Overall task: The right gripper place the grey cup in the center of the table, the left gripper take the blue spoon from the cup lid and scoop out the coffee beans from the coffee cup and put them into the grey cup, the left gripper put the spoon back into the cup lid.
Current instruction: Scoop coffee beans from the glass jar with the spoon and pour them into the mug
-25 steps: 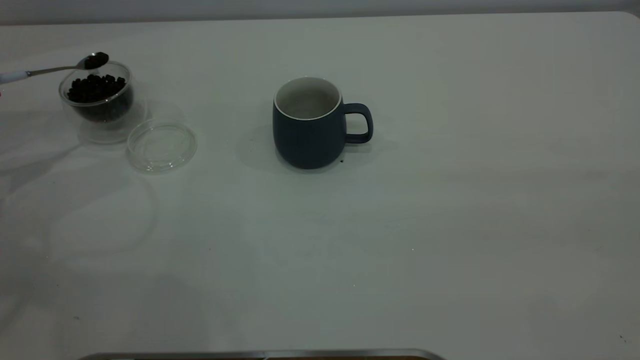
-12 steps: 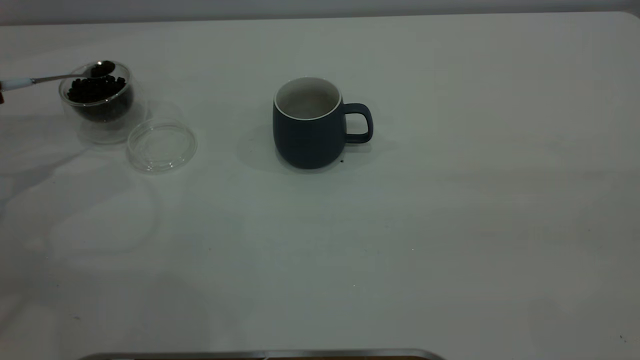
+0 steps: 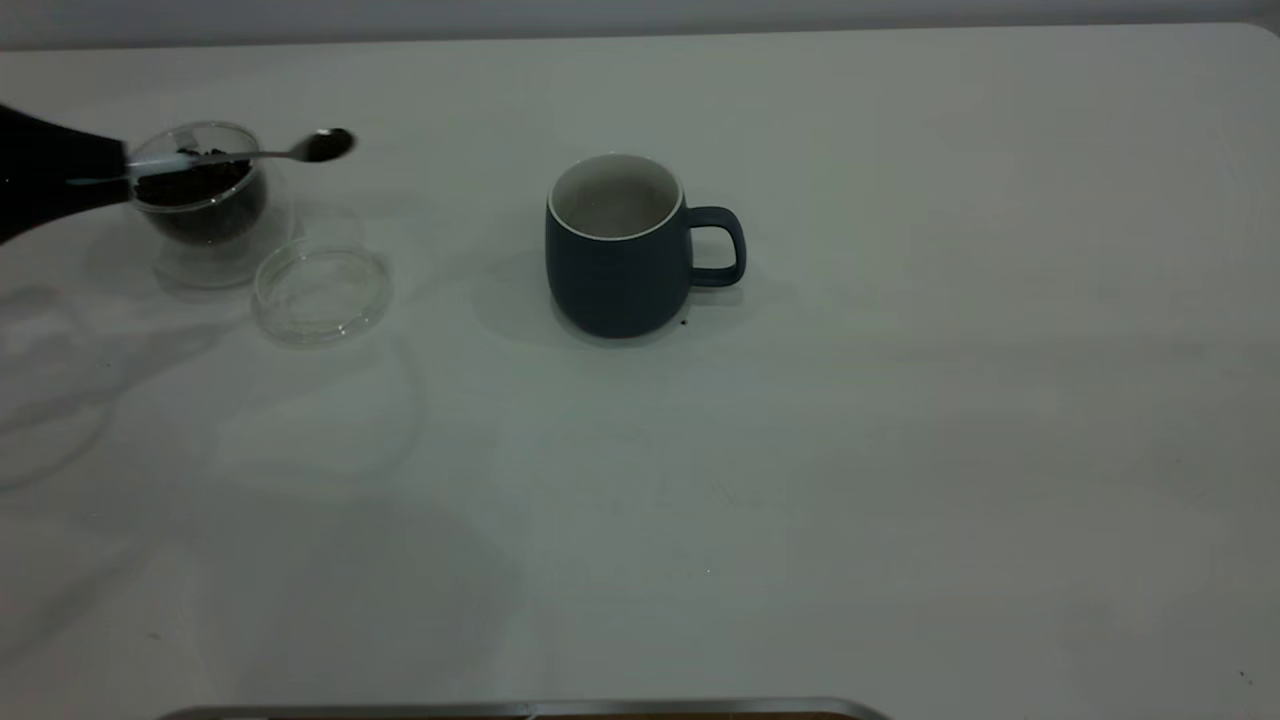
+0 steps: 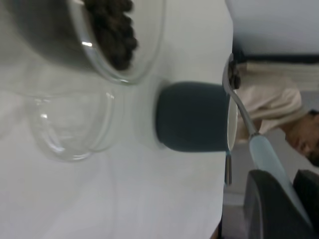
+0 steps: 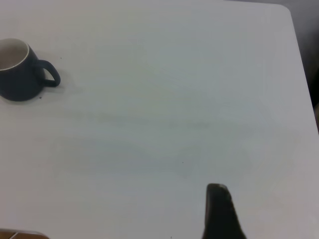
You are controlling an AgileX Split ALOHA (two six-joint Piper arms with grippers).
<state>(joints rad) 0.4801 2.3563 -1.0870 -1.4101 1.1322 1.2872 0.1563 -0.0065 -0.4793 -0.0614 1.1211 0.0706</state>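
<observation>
We see left gripper (image 3: pixel 110 172) now in exterior view, entered from left edge; earlier only spoon handle showed there. Blue spoon (image 3: pixel 262 154) carried rightward: bowl, earlier over coffee cup (image 3: pixel 203 188), now past cup's right rim, out toward grey cup (image 3: pixel 620 250), above table (image 3: pixel 900 400). Handle now crosses over coffee cup mouth. Arm shadows on tabletop shifted right.

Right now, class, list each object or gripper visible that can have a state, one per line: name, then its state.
Dark blue-grey ceramic mug: upright, no beans visible inside.
Clear glass tumbler: upright, uncovered, holding coffee beans.
Round glass lid: flat on the table, empty.
Pale-blue-handled spoon: held level, carrying beans.
Left gripper: shut on the spoon.
Right gripper: idle, away from the mug.
</observation>
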